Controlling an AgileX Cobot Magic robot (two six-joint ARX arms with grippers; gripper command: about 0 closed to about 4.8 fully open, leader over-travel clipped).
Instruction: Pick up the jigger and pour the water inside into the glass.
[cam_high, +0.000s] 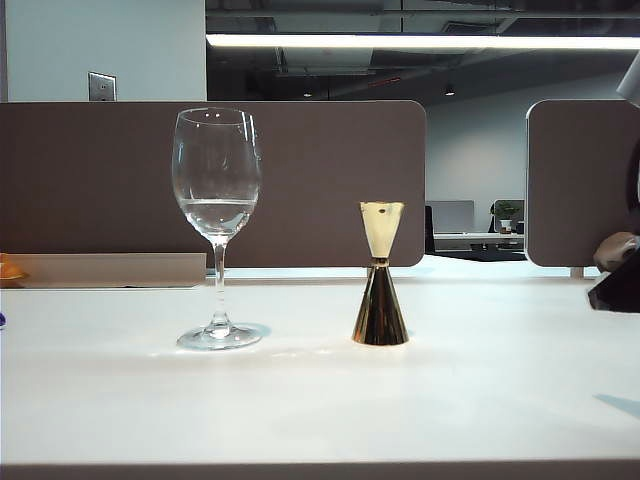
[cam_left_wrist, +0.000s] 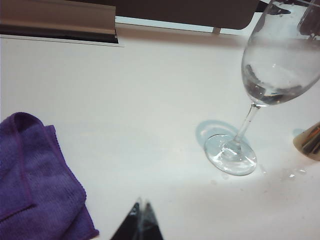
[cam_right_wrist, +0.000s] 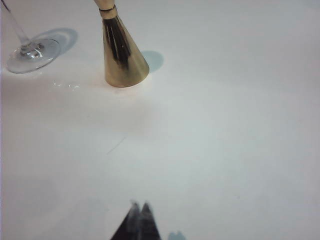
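Note:
The gold jigger (cam_high: 381, 275) stands upright on the white table (cam_high: 320, 400), right of the glass (cam_high: 217, 200). Its inside is hidden, so I cannot tell if water is in it. The glass, a clear stemmed wine glass, holds clear water (cam_high: 217, 212) low in its bowl. In the right wrist view my right gripper (cam_right_wrist: 140, 206) is shut and empty, well short of the jigger (cam_right_wrist: 122, 55) and the glass foot (cam_right_wrist: 31, 54). My left gripper (cam_left_wrist: 142, 204) is shut on nothing, apart from the glass (cam_left_wrist: 230, 154), with the jigger's base (cam_left_wrist: 310, 142) beyond.
A folded purple cloth (cam_left_wrist: 35, 175) lies on the table beside my left gripper. A few water drops (cam_right_wrist: 65, 86) sit between the glass foot and the jigger. Brown partition panels (cam_high: 330, 180) stand behind the table. A dark part of the right arm (cam_high: 620, 285) shows at the exterior view's right edge.

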